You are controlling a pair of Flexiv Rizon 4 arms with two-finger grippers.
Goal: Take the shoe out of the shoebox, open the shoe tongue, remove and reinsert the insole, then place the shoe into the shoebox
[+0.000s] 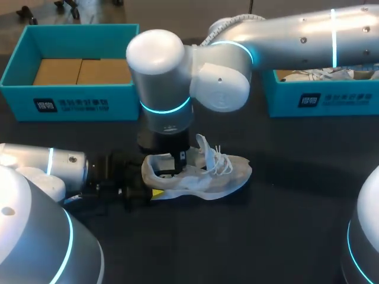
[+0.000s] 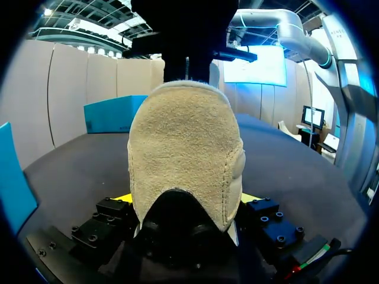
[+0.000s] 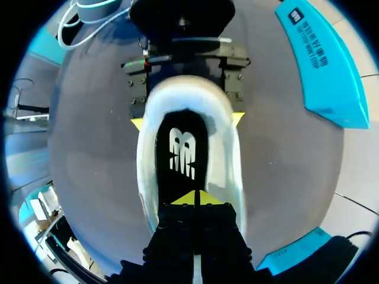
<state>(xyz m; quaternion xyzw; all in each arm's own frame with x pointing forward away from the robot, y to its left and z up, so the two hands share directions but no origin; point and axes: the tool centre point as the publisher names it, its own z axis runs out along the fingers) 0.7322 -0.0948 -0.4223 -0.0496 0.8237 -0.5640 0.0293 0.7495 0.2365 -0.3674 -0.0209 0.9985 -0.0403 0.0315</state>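
Head view: shoe (image 1: 204, 176) on table (image 1: 284, 225), mid, outside shoebox (image 1: 71, 102). Heel clamped by left gripper (image 1: 151, 186); right gripper (image 1: 179, 158) down in the opening, tongue (image 1: 202, 145) up. Second box (image 1: 323, 102) well apart, no obstacle.
Left wrist view: heel pinched between both yellow tips. Could slip free if tugged upward.
Right wrist view: tips pressed together over insole (image 3: 182, 155); any insole caught, can't tell. Risk: missing it, or dragging the whole shoe.
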